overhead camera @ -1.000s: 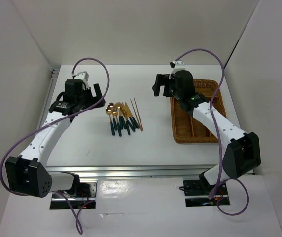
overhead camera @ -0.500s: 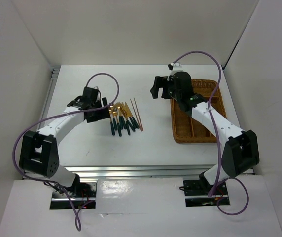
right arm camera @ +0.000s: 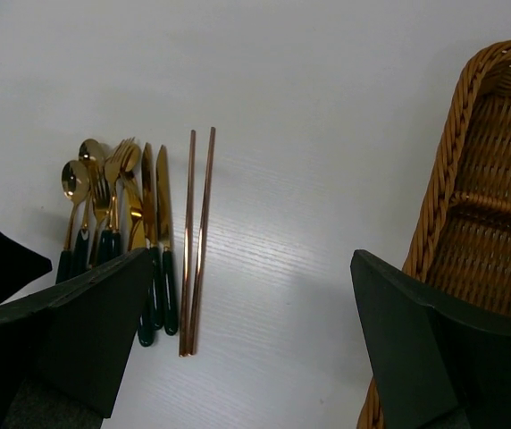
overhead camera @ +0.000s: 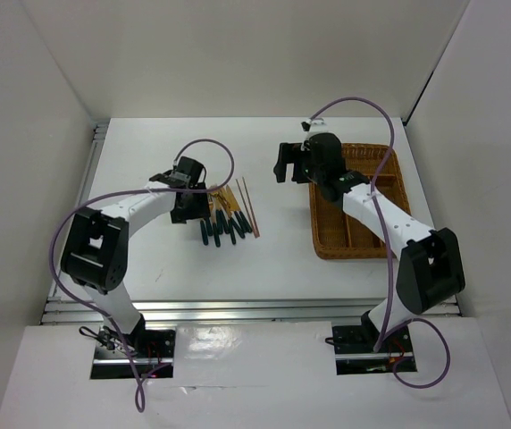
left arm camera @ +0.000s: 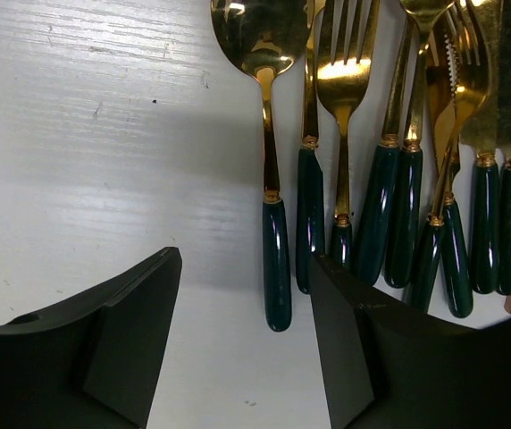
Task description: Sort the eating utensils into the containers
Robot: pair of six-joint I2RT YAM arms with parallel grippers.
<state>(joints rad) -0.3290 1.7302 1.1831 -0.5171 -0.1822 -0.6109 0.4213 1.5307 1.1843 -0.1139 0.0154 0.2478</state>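
The eating utensils lie side by side on the white table: gold spoons, forks and knives with dark green handles [overhead camera: 222,228], and two thin brown chopsticks [overhead camera: 248,207] at their right. My left gripper [overhead camera: 192,211] is low over the left end of the row. In the left wrist view it [left arm camera: 247,335] is open, and the leftmost spoon's handle [left arm camera: 276,268] ends between its fingers, touching neither. The right finger [left arm camera: 349,357] covers the neighbouring handle tips. My right gripper [overhead camera: 290,162] hangs open above bare table, between the chopsticks [right arm camera: 197,241] and the containers, a wicker tray [right arm camera: 483,170].
The brown wicker tray [overhead camera: 330,243] with long narrow compartments lies at the right of the table, under my right arm. White walls enclose the table at the back and both sides. A metal rail runs along the near edge.
My left arm has swung right and come down onto the left end of the cutlery row, and its jaws have narrowed. The right arm has barely moved.
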